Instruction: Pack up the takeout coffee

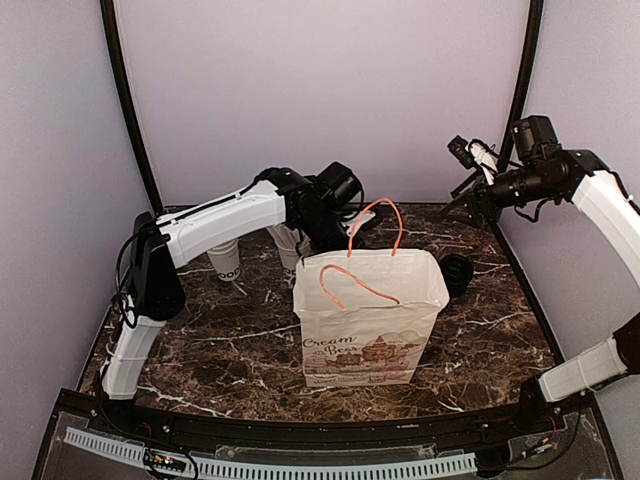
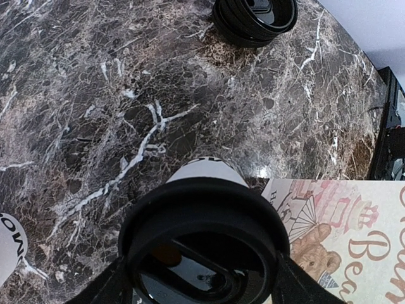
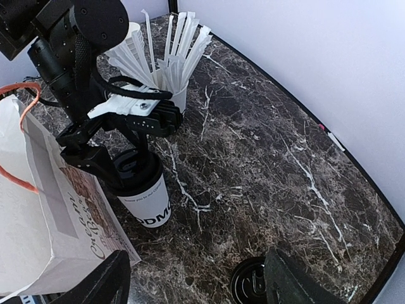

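Left wrist view: fingers [image 2: 104,292] of left gripper [image 2: 201,278] open on either side of the takeout coffee [image 3: 147,199] at its black lid. Cup upright toward table [image 1: 230,350] back edge, just beside paper bag [image 1: 370,320], straw cup [image 3: 168,69] behind. Right gripper [image 3: 196,259] fingers wide apart, holding nothing, raised near back-right corner.
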`<state>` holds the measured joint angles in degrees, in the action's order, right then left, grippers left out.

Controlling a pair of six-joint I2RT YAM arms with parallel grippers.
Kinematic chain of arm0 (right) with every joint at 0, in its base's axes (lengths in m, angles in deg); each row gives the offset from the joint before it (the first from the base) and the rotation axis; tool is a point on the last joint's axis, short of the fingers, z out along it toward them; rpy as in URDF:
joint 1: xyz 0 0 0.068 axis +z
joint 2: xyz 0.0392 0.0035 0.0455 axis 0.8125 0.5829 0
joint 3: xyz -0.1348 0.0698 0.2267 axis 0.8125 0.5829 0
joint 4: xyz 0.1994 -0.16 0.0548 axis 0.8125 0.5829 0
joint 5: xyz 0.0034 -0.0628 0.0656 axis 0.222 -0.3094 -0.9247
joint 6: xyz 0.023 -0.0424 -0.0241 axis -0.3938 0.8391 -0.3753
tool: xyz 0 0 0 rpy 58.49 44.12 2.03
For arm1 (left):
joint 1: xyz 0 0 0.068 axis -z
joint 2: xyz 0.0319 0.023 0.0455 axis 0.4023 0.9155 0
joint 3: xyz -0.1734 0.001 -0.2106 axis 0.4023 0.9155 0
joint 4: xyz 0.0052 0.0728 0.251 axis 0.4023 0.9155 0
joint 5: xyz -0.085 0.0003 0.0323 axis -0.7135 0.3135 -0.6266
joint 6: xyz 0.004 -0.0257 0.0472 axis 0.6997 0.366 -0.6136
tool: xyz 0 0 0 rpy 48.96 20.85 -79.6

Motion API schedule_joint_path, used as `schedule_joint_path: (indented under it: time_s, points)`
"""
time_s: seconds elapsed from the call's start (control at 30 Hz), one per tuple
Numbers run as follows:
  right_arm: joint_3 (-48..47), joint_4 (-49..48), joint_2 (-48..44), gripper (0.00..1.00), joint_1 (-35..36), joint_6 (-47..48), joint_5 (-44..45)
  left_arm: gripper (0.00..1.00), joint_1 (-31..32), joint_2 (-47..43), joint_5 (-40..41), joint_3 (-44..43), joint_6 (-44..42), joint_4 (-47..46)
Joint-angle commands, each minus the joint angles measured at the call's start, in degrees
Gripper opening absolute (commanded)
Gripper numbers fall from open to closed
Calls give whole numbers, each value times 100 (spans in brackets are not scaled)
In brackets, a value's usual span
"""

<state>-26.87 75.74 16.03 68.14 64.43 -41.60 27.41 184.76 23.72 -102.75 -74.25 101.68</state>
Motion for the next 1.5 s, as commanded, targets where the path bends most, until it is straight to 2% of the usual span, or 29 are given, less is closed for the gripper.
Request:
schedule_joint_path:
  time_s: [0.0, 0.1, 0.5, 0.53, 0.63, 0.83, 0.93, 1.07, 1.23, 1.37, 1.47]
  points:
    - [104, -252, -120, 74, -44, -46, -3, 75, 106, 53, -54, -199, -97, -30]
    - [125, -254, -129, 74, -45, -46, -13, 79, 130, 69, -67, -223, -86, -48]
    - [167, -266, -181, 74, -53, -46, 4, 85, 146, 63, -204, -459, -99, -60]
    - [167, -266, -182, 74, -55, -46, 4, 95, 144, 58, -214, -468, -92, -62]
    - [151, -251, -205, 74, -62, -46, 13, 99, 145, 50, -167, -639, -85, 63]
    - [115, -236, -239, 74, -71, -54, 22, 99, 134, -591, 927, -903, -421, 193]
    - [123, -239, -241, 74, -79, -55, 5, 99, 139, -1164, 1182, -794, -720, 183]
    - [172, -249, -268, 74, -88, -55, 10, 99, 138, -2178, 1205, 172, -1008, -114]
    - [252, -281, -281, 75, -89, -55, -9, 94, 142, -3438, 321, 2077, -1225, -776]
    - [232, -270, -200, 75, -97, -64, -64, 87, 142, -4091, -262, 2772, -1186, -1046]
    - [175, -236, -120, 74, -97, -59, -120, 82, 142, -4107, -269, 2971, -1142, -1049]
